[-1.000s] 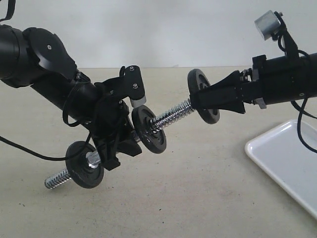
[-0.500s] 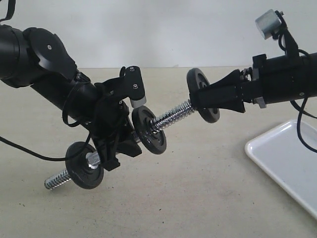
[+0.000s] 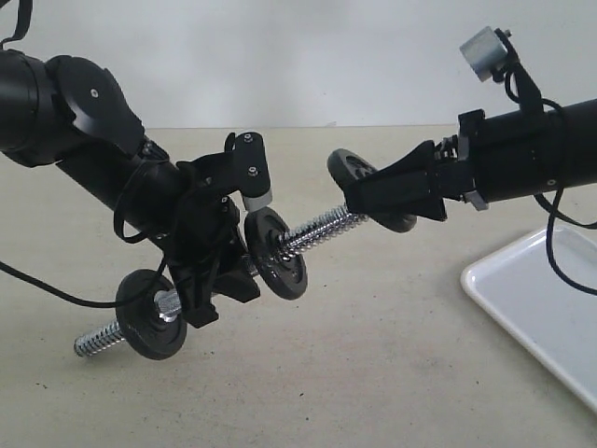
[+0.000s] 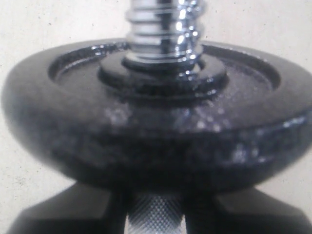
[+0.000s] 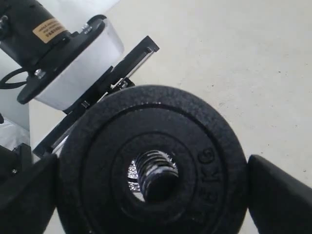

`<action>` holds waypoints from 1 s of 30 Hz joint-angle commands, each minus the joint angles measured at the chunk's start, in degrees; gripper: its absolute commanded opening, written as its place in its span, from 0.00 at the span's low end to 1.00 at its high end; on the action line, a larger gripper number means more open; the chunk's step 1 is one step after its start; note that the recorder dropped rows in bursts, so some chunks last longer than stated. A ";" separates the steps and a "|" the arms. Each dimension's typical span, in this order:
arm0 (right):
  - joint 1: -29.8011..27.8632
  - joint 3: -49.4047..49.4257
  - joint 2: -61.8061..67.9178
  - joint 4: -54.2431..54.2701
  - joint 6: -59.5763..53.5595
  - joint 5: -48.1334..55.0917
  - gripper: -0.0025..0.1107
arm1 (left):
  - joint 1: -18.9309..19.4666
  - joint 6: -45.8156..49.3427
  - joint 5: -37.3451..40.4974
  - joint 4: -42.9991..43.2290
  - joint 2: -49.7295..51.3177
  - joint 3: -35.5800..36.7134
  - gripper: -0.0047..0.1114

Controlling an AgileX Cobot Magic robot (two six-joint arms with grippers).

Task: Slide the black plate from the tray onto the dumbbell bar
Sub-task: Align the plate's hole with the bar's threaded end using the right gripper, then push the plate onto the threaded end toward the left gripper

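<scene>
My left gripper is shut on the knurled middle of the dumbbell bar, holding it tilted above the table. Two black discs sit on the bar, one just right of the jaws and one near its lower left end. In the left wrist view a disc fills the picture, with the thread rising past it. My right gripper is shut on the rim of the black plate. The bar's threaded tip sits in the plate's centre hole. The tray lies at the lower right.
The beige table runs under both arms. The left arm's wrist camera housing shows behind the plate in the right wrist view. A black cable hangs from the left arm, another from the right arm over the tray.
My right gripper has carried the black plate left and slightly down, along the threaded end. The left arm and the bar have shifted a little down and left.
</scene>
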 commanded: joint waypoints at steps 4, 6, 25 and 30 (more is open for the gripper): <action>0.65 -0.45 0.01 1.15 0.24 0.71 0.02 | -0.22 0.14 -3.63 -7.11 -3.12 -1.85 0.08; 0.65 -0.45 0.01 1.15 0.24 0.31 0.02 | -0.22 -0.76 -4.48 -7.11 -3.12 -1.85 0.08; -3.88 -0.45 0.01 1.47 0.88 5.04 0.02 | -0.22 -0.70 -4.76 -7.55 -3.12 -1.85 0.08; -3.88 -0.45 0.01 2.19 0.88 5.16 0.02 | -0.22 -0.70 -4.54 -7.55 -3.12 -1.85 0.08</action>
